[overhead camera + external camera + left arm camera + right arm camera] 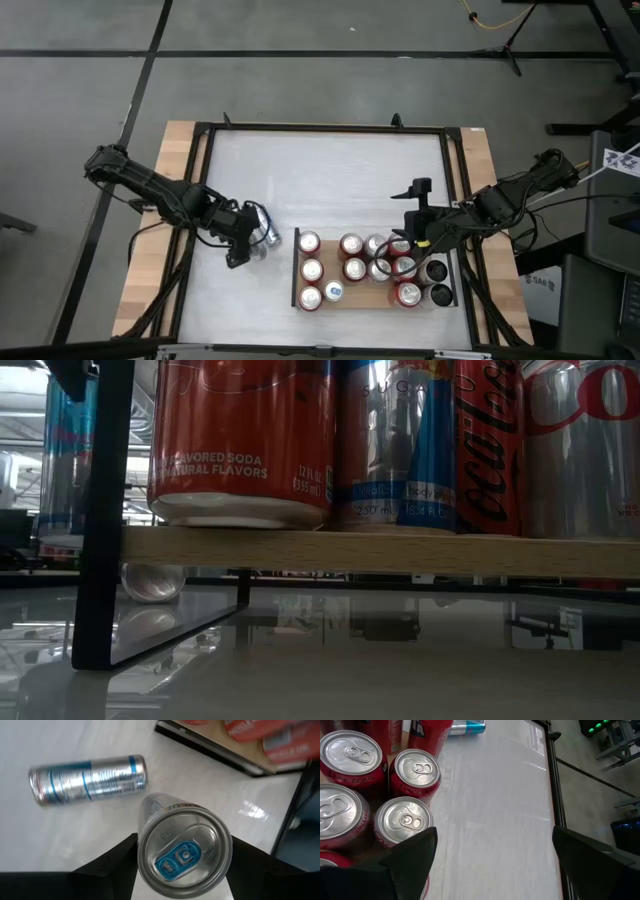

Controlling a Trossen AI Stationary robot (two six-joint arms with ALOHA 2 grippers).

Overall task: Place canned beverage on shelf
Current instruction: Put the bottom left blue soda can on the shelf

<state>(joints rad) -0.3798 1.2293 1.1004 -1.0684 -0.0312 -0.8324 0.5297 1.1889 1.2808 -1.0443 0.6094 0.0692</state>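
A grey concrete floor (300, 90) crossed by dark lines surrounds the white table (320, 180), with a black tripod stand (515, 45) beyond its far right corner and what may be dark equipment (610, 250) to its right.

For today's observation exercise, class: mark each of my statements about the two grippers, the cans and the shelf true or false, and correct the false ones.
1. The left gripper holds a silver can with a blue tab. True.
2. Another slim silver-and-blue can stands upright on the table. False: it lies on its side on the white table.
3. The right gripper is shut on a red can. False: it is open and holds nothing.
4. Several cans already stand on the shelf. True.
5. The left gripper is above the shelf. False: it is beside the shelf's left end.
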